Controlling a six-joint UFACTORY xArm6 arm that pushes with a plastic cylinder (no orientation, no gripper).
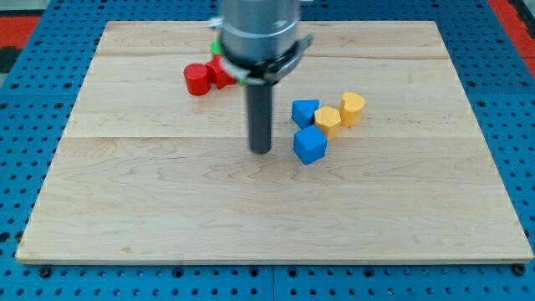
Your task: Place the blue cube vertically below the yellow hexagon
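1. Wooden surface (167, 209) sits on a blue pegboard base (33, 109), with light planks running left to right.
2. Rod hangs from a grey housing (257, 29) at the view's top centre. My tip (262, 151) is on the surface near mid-board.
3. No fingers on this rig, only the rod; nothing is held.
4. Blue cube (309, 145) is just beside my tip at 3 o'clock, with a small gap; not touching.
5. Yellow hexagon (328, 121) is at 1 o'clock of the blue cube, touching or nearly; cannot tell which.
6. Blue wedge-like block (304, 111) is at 12 o'clock of the blue cube, against the hexagon's 9 o'clock side.
7. Second yellow block (353, 108), rounded, exact shape unclear, is at 2 o'clock of the hexagon, close beside it.
8. Red cylinder (197, 79) and another red block (221, 72) are at 10–11 o'clock of my tip, well apart from it; the second is partly hidden by the housing.
9. Green bits (215, 48) peek out by the housing; shape hidden.
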